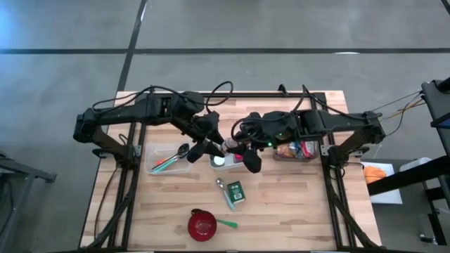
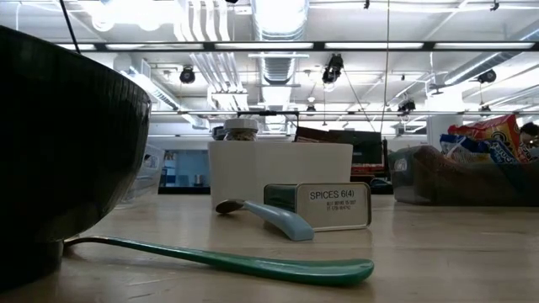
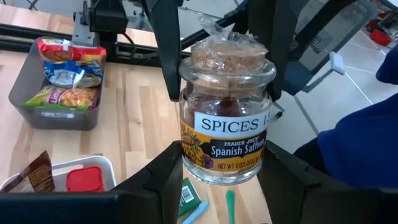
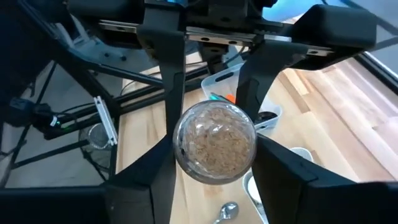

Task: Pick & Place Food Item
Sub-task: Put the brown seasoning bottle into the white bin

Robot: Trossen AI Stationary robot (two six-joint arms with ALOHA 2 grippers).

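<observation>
Left wrist view: glass saffron jar (image 3: 227,118), cork-topped, grasped by left hand (image 3: 219,177).

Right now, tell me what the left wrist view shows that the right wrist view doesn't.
Only the left wrist view shows the jar's printed label reading SPICES and Spanish Saffron, plus a grey bin of snack bags. Only the right wrist view looks down on the jar's cork top and catches a metal spoon below. Both share the spice jar itself, closed on by the left gripper.
</observation>
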